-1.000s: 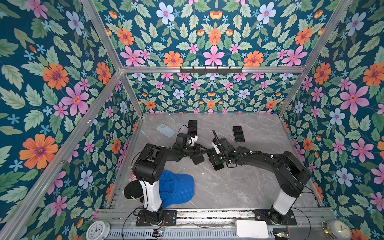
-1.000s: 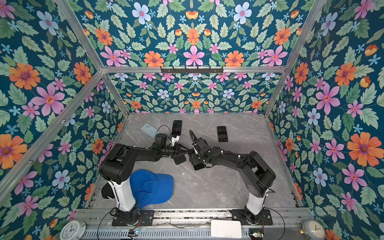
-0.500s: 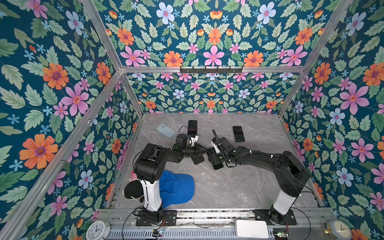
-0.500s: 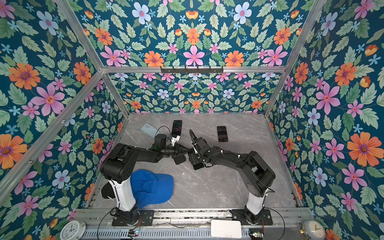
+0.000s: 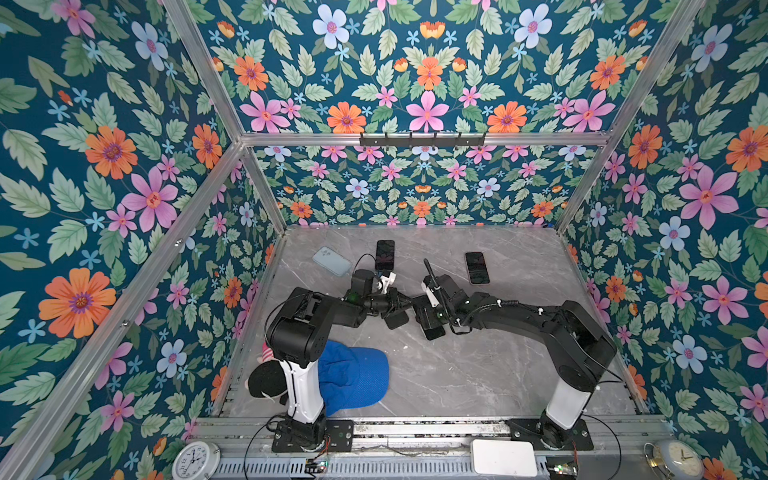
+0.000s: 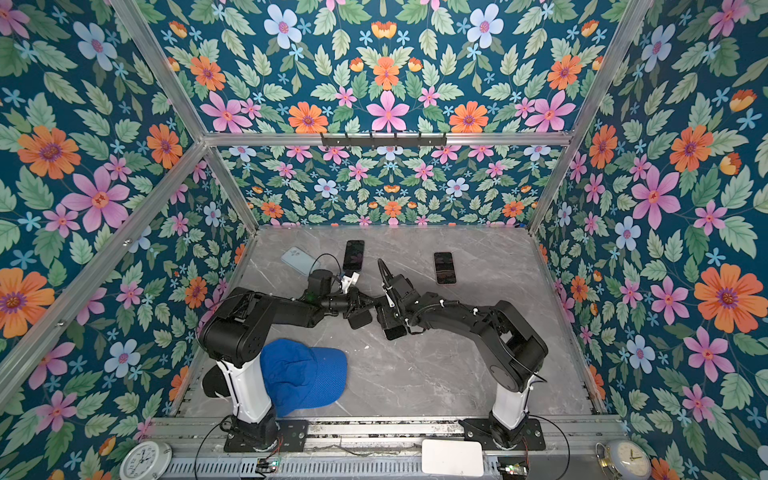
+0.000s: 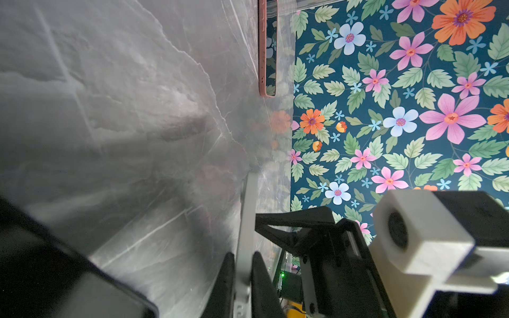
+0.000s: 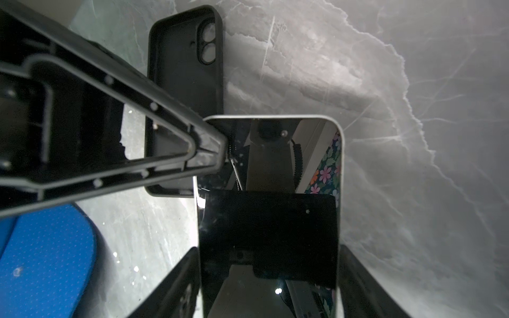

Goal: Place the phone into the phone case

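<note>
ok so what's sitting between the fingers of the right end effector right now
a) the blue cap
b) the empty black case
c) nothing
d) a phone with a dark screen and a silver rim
d: in the right wrist view the phone sits clamped between the fingers of the right end effector, while the black case lies empty on the table and the blue cap lies off to the side.

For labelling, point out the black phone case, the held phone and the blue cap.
black phone case [image 8: 179, 68], right wrist view, inner back
phone [image 8: 268, 225], right wrist view, dark screen
blue cap [image 5: 357, 374], a top view, crown
</note>
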Robot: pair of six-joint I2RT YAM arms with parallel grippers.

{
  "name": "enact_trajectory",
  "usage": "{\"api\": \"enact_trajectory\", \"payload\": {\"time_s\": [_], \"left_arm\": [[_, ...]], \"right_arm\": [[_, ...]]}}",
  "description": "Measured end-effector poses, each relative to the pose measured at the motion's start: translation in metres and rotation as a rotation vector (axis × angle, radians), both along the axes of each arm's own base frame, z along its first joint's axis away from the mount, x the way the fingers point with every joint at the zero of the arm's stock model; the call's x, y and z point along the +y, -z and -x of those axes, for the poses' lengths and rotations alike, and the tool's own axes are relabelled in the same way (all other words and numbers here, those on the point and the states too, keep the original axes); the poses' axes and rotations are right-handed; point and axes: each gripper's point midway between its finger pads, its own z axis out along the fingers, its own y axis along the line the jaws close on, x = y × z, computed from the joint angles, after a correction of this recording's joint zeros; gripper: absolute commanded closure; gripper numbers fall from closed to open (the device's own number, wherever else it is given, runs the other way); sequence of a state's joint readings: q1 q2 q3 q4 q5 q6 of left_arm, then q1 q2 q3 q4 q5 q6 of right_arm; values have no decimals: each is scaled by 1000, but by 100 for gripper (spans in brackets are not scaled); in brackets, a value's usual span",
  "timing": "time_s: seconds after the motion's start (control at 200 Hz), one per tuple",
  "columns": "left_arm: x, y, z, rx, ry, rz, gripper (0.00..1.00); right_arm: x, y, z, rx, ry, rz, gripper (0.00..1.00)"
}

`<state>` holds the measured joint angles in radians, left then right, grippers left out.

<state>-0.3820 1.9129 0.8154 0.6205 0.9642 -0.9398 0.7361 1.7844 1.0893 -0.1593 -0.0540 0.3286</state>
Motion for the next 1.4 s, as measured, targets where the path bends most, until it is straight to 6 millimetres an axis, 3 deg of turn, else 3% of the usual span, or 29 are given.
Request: {"api": "enact_trajectory", "payload": {"time_s": [0.405,0.6,0.82,1.04,1.15,1.4], "left_arm": [[-2,-18,-6,-30,-6,7,93],[0,-21,-8,-28,-25,-1,96],[2,-37,-17,-30,-91,34,97],[2,-52,-29,-17,-169,113,97],[3,-58,-33,-19,-199,147,97],[4,-62,-38,14,-245,230,97]], "right_arm": [[-5,-13,3,-34,-24,10,4],[-21,-47,15,-89,-8,-12,4],[-49,-89,24,-36,186,-252,14],[-87,-87,24,151,432,-637,18],[-106,-76,20,226,542,-793,19],[-100,-93,15,263,538,-1011,21]]}}
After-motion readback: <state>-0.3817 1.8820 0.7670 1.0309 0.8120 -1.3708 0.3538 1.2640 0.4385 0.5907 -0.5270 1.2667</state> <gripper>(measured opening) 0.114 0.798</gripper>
